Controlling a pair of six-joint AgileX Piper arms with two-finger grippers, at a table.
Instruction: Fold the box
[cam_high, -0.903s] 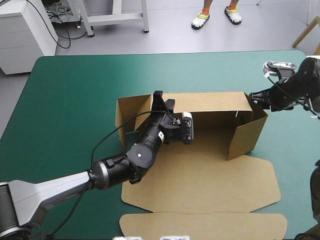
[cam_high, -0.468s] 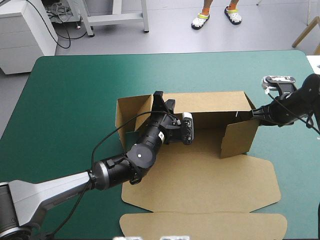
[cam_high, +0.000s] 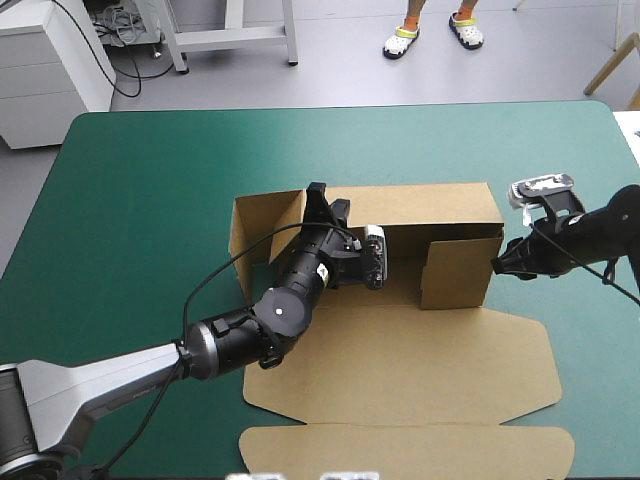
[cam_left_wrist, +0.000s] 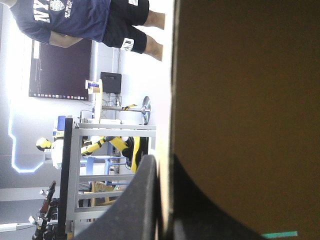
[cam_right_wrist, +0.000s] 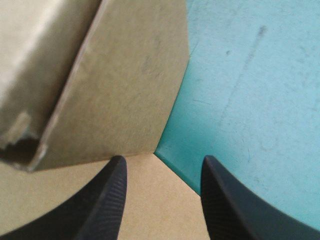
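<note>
The brown box (cam_high: 400, 350) lies mid-table with its long back wall (cam_high: 430, 205) raised and its lid panel (cam_high: 405, 452) flat toward the front edge. My left gripper (cam_high: 325, 200) is shut on the back wall near its left end; in the left wrist view the board's thin edge (cam_left_wrist: 165, 125) runs between the fingers (cam_left_wrist: 142, 200). The right side flap (cam_high: 455, 270) stands swung inward across the tray. My right gripper (cam_high: 500, 265) is just outside that flap, open, and its fingertips (cam_right_wrist: 119, 167) point at the flap's lower corner (cam_right_wrist: 125, 100) without holding anything.
The teal-green cover (cam_high: 150, 200) surrounds the box on all sides. The box's short left wall (cam_high: 255, 225) stands beside my left arm. The table's right edge (cam_high: 625, 130) is close behind my right arm.
My right gripper moved toward the front and slightly left, and the right side flap swung inward with it. The left gripper kept its hold on the back wall.
</note>
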